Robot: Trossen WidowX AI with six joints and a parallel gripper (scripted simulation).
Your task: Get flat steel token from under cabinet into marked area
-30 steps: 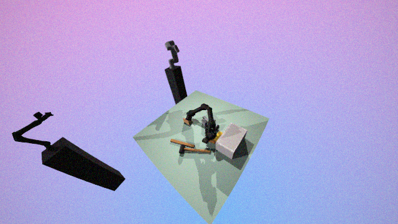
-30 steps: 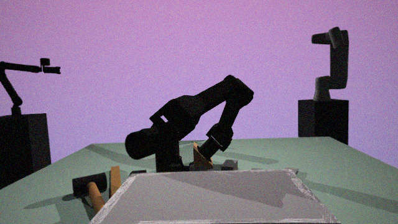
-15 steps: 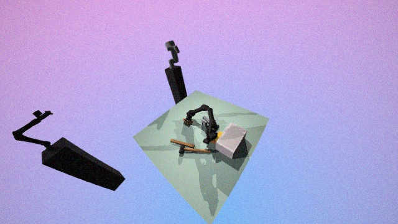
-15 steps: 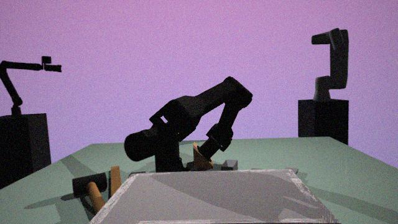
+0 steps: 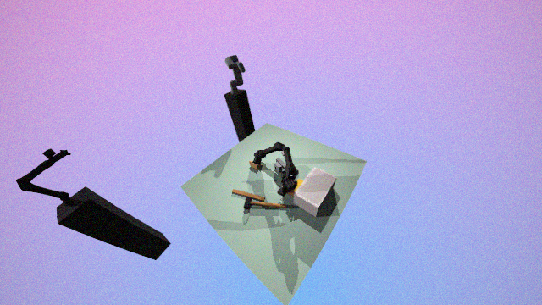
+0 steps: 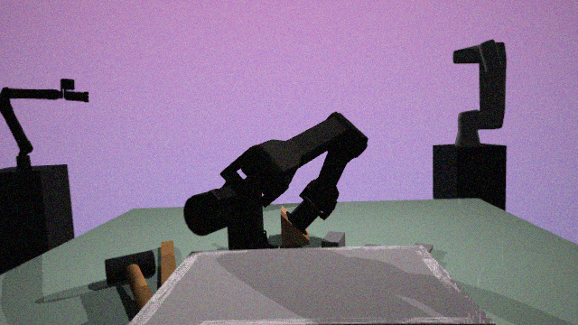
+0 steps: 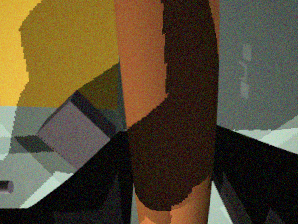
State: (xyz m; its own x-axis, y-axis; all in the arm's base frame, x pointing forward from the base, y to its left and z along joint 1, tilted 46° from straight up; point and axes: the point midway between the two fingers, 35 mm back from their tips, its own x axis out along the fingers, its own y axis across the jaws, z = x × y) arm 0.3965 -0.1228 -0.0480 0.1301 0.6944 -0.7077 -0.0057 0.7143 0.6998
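Observation:
My gripper (image 5: 258, 163) (image 6: 299, 221) (image 7: 165, 136) is shut on an orange wooden piece (image 5: 254, 166) (image 6: 291, 234) (image 7: 145, 75), whose lower end is down at the table, between my arm's base and the cabinet. The grey cabinet (image 5: 315, 191) (image 6: 316, 284) stands on the green table (image 5: 262, 250) (image 6: 497, 244). The yellow marked area (image 5: 299, 183) (image 7: 45, 40) lies in front of the cabinet. In the wrist view the cabinet's front (image 7: 255, 65) shows faint vent slots. I cannot see the steel token in any view.
A small grey block (image 6: 333, 238) (image 7: 75, 131) lies on the table near the held piece. A hammer with a dark head (image 5: 247, 204) (image 6: 130, 262) and a wooden stick (image 5: 247, 195) (image 6: 167, 259) lie left of the cabinet. Two camera stands (image 5: 239, 112) (image 5: 110, 224) rise beside the table.

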